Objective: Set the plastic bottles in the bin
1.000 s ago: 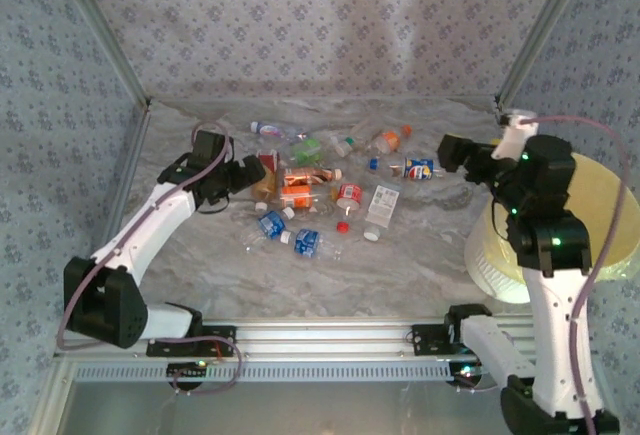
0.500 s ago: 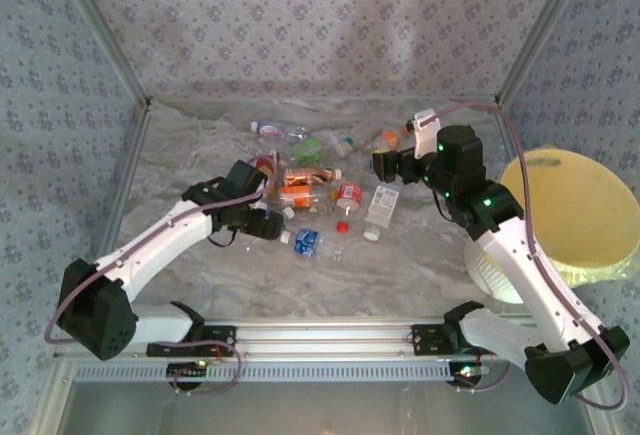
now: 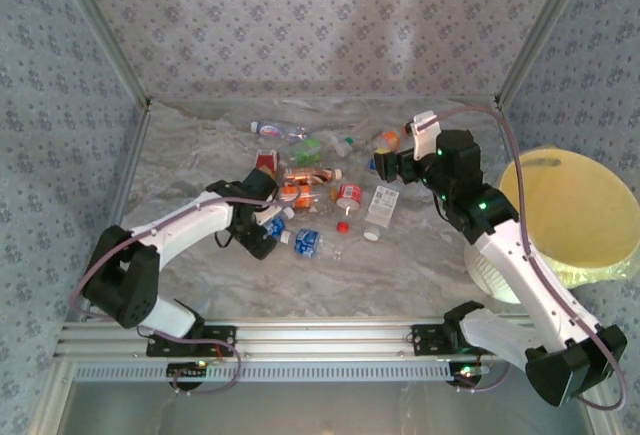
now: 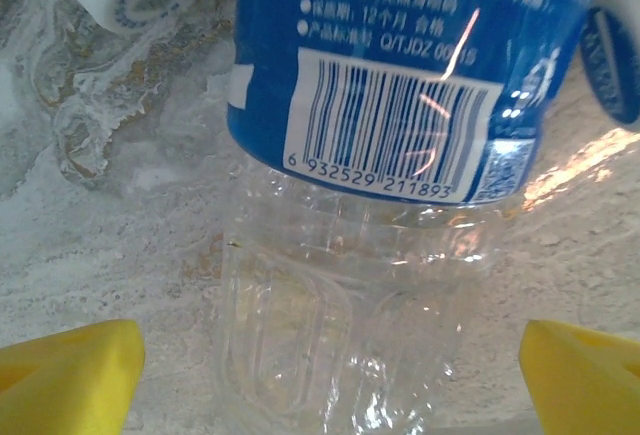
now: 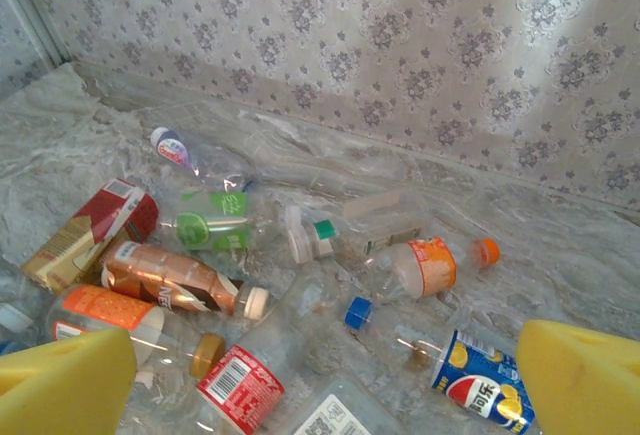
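Note:
Plastic bottles (image 3: 320, 185) lie scattered in a heap at the middle of the table. My left gripper (image 3: 263, 229) is low over a clear bottle with a blue label (image 4: 400, 95). In the left wrist view its clear body lies between the yellow fingertips (image 4: 65, 375) of the left gripper (image 4: 330, 380), which stands open and apart from it. My right gripper (image 3: 386, 167) hovers open above the heap's right side. Below the right gripper (image 5: 325, 390) I see a red-labelled bottle (image 5: 240, 387), an orange-labelled one (image 5: 430, 265) and a blue Pepsi one (image 5: 485, 387). The pale-yellow bin (image 3: 570, 205) stands at the right.
The Pepsi bottle has a blue cap (image 5: 358, 312), and a red cap (image 3: 342, 226) lies among the bottles. A red carton-like pack (image 5: 95, 225) sits at the heap's left. Patterned walls (image 3: 300, 25) close the back and sides. The metal rail (image 3: 330, 340) runs along the near edge.
The left arm moved toward the near edge and down onto the blue-labelled bottle. The right arm came away from the bin, leftward over the heap. Both grippers stayed open.

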